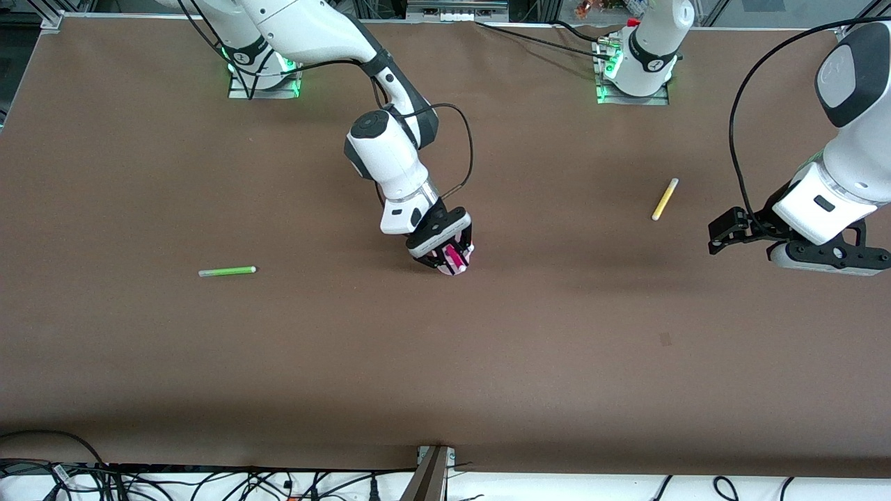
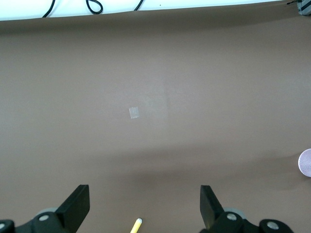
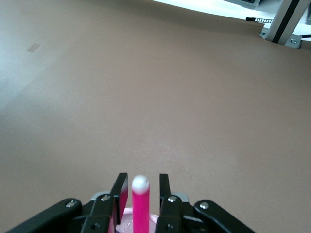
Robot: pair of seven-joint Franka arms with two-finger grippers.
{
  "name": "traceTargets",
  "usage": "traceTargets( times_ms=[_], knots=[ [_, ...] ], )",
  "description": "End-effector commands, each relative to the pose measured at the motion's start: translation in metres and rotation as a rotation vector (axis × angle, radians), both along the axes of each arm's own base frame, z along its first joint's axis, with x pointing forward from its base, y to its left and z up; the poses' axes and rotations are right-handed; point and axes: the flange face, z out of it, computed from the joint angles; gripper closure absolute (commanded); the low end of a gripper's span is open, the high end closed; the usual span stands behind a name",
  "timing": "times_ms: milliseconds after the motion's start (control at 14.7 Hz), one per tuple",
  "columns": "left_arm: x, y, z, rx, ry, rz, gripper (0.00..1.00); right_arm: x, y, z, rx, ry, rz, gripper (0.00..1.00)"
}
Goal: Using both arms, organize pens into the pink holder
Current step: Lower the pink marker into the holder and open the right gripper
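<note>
My right gripper (image 1: pixel 449 254) is over the middle of the table, right above the pink holder (image 1: pixel 468 252), which it mostly hides. A magenta pen (image 1: pixel 456 259) stands tilted in the holder (image 3: pixel 124 219) between the fingers. In the right wrist view the pen (image 3: pixel 141 206) has a narrow gap on each side, so the gripper (image 3: pixel 141 187) is slightly open. My left gripper (image 1: pixel 828 259) hangs open and empty at the left arm's end of the table, near the yellow pen (image 1: pixel 665 199), whose tip shows in the left wrist view (image 2: pixel 137 224). The green pen (image 1: pixel 227 271) lies toward the right arm's end. The purple pen is out of view.
A small pale patch (image 1: pixel 665 339) marks the brown mat nearer the front camera; it also shows in the left wrist view (image 2: pixel 134 112). A pale round thing (image 2: pixel 306 162) sits at the edge of the left wrist view. Cables (image 1: pixel 209 480) run along the front edge.
</note>
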Motion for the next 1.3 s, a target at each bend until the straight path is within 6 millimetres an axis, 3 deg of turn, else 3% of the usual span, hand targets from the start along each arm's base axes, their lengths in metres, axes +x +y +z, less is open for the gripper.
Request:
traceTargets(
  times_ms=[0, 205, 478, 751, 887, 1092, 1228],
  knots=[
    [-0.001, 0.001, 0.008, -0.022, 0.003, 0.006, 0.00, -0.005, -0.001, 0.017, 0.016, -0.013, -0.011, 0.00],
    [-0.001, 0.000, 0.008, -0.024, 0.004, 0.006, 0.00, -0.005, -0.003, 0.045, 0.012, 0.002, -0.012, 0.00],
    [-0.001, 0.000, 0.008, -0.024, 0.004, 0.006, 0.00, 0.016, -0.039, 0.098, -0.070, 0.078, -0.061, 0.00],
    [-0.001, 0.000, 0.008, -0.022, 0.006, 0.004, 0.00, 0.036, -0.106, 0.161, -0.151, 0.180, -0.148, 0.00],
    [-0.001, 0.001, 0.007, -0.021, 0.008, 0.004, 0.00, 0.044, -0.155, 0.188, -0.190, 0.259, -0.215, 0.00],
    [-0.002, 0.007, 0.006, 0.013, 0.022, -0.002, 0.00, 0.038, -0.215, 0.231, -0.215, 0.372, -0.279, 0.00],
    [-0.006, 0.010, 0.008, 0.056, 0.042, -0.009, 0.00, 0.029, -0.245, 0.248, -0.226, 0.448, -0.311, 0.00]
  ],
)
